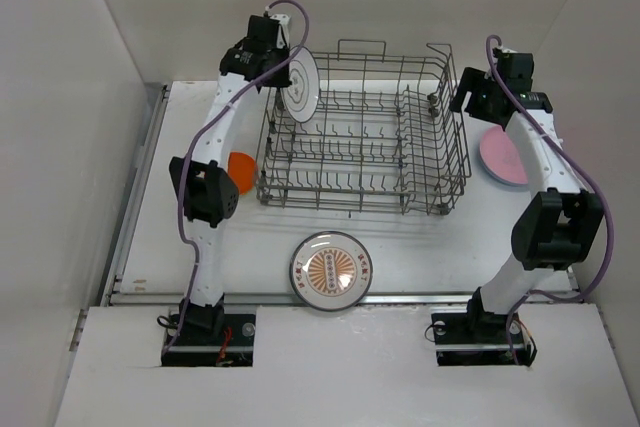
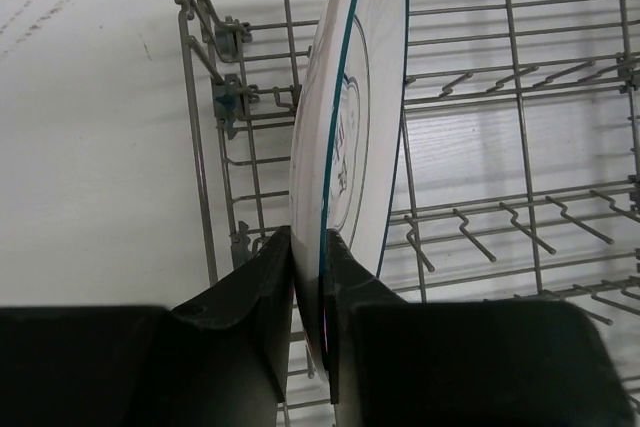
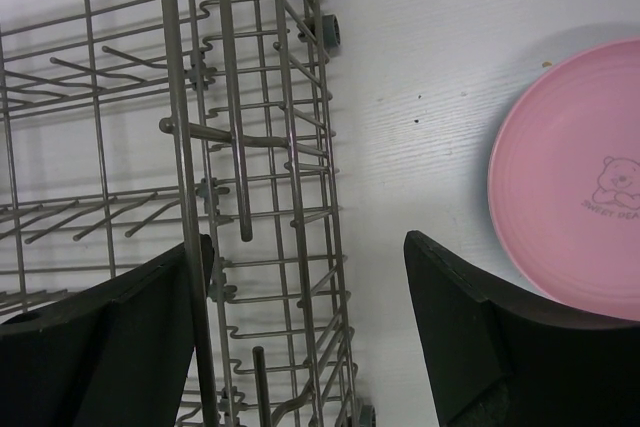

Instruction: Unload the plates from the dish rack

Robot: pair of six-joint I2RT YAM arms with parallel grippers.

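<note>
At the far left of the table [image 1: 150, 247] we are seeing an orange plate [image 1: 241, 171] lying flat, partly hidden behind the left arm's elbow and just beside the left wall of the dish rack [image 1: 365, 142]. Further in, the left gripper [image 2: 308, 247] is clamping its narrow jaws on the edge of a white plate with a teal rim [image 2: 350, 97]. It is holding the plate upright on edge over the rack's far left corner. From the left wrist view the plate is showing its thin rim and a faint printed centre, with the rack's tines running behind it. We cannot tell whether its far edge is touching the wires. In the middle, the grey wire rack is sitting square on the table. In front of it, near the table's near edge, a white plate with an orange pattern [image 1: 330, 270] is lying flat and well apart from the rack. Moving right, the right gripper [image 3: 305, 247] is hovering with its jaws spread wide and gripping nothing, over the rack's right wall and its small wheels [image 3: 325, 29]. At the far right, a pink plate [image 3: 570, 187] with a small bear print is lying flat on the table, near the rack but apart from it, and one dark finger is overlapping its near edge in the right wrist view.
</note>
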